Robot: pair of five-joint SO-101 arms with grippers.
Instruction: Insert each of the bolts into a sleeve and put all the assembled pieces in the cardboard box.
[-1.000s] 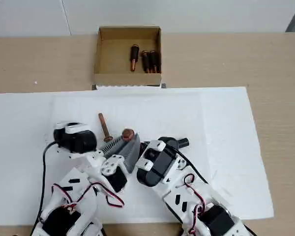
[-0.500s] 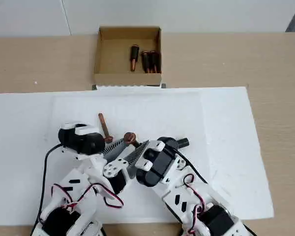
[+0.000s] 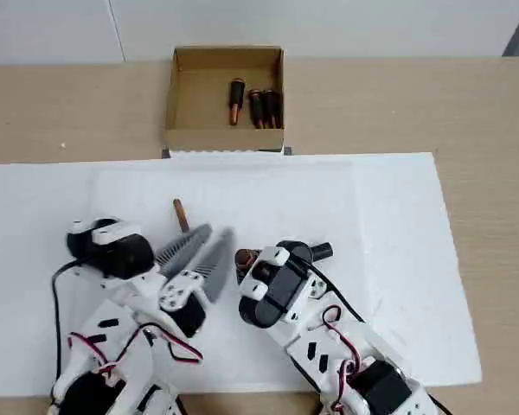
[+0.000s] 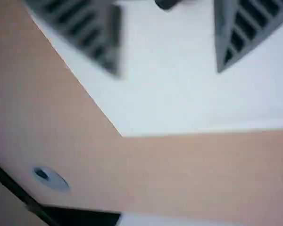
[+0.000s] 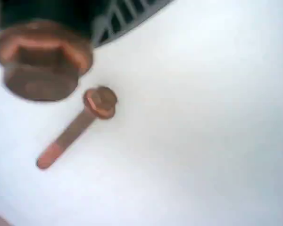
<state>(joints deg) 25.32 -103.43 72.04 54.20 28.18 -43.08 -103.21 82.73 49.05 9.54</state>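
On a tan table [image 3: 432,104], seen from above, a white paper sheet [image 3: 372,207] covers the near half, and two white robot arms reach onto it from the bottom edge. At the far side, just beyond the paper's edge, sits an open cardboard box [image 3: 199,104]. Three assembled pieces [image 3: 258,105], dark sleeves with copper bolts, lie against its right side, one a little apart from the other two.

The left gripper [image 3: 218,231] points up and to the right over the paper, and its two grey ribbed fingers [image 3: 183,245] are spread wide with nothing between them. Its own wrist view shows the same gap, with bare paper between the fingers. A loose bolt [image 3: 181,213] lies flat on the paper just beside the upper finger, which hides its head end from above. In the right wrist view, this bolt [image 5: 75,127] lies whole on the paper, with its hexagonal head nearest the arm.

The right gripper [image 3: 251,262] sits just to the right of the left one, near the paper's middle. Its jaws are mostly tucked under the wrist, pinching a dark sleeve with a bolt [image 3: 244,257] pushed into it. That bolt's copper hexagonal head [image 5: 42,61] hangs close under the right wrist camera, above the paper.
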